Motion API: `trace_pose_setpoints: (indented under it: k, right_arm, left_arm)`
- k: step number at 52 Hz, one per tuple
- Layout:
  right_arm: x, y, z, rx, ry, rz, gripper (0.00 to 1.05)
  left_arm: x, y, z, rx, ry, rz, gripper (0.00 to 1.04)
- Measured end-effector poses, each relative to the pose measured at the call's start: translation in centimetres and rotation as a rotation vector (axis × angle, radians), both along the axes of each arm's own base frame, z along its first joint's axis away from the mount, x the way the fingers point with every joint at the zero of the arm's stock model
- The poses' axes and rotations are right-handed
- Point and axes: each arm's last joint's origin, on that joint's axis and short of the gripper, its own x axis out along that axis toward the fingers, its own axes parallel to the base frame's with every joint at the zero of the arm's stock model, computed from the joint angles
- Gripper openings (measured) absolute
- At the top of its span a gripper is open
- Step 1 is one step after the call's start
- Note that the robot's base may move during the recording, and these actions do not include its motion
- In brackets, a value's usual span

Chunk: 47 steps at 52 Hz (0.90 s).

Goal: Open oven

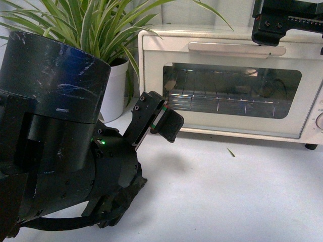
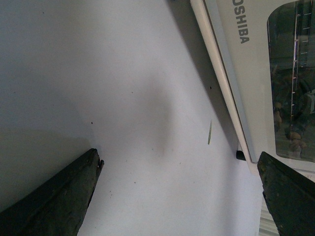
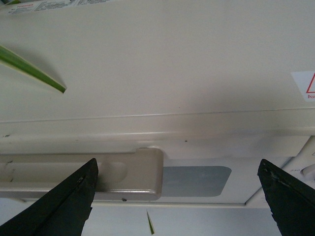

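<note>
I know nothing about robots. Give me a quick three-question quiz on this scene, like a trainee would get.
1. True or false: the oven door is shut.
2. Which gripper hangs above the handle? A) left B) right
3. Fill in: left of the oven, a white pot holds a ___.

Key
1. True.
2. B. The right gripper, open, is over it. The left gripper, also open, is low by the door's corner.
3. plant.
</note>
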Motion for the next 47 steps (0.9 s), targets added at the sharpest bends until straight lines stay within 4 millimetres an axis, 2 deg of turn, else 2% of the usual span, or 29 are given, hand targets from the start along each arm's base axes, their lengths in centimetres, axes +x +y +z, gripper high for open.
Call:
trace_pose_setpoints:
  k: [13, 23, 47]
  right_arm:
    - [0.2, -0.1, -0.3, 0.013, 0.037, -0.009, 0.95]
    - [-0.5, -0.1, -0.5, -0.014, 0.029, 0.031, 0.95]
    - [-5.2, 0.2, -4.1, -0.021, 0.002, 0.117, 0.95]
  left_arm:
    - [0.0, 0.0, 0.0, 0.001, 0.001, 0.002, 0.98]
    - [0.0, 0.1, 0.0, 0.001, 0.001, 0.004, 0.98]
    - [0.0, 0.3, -0.1, 0.002, 0.003, 0.01, 0.98]
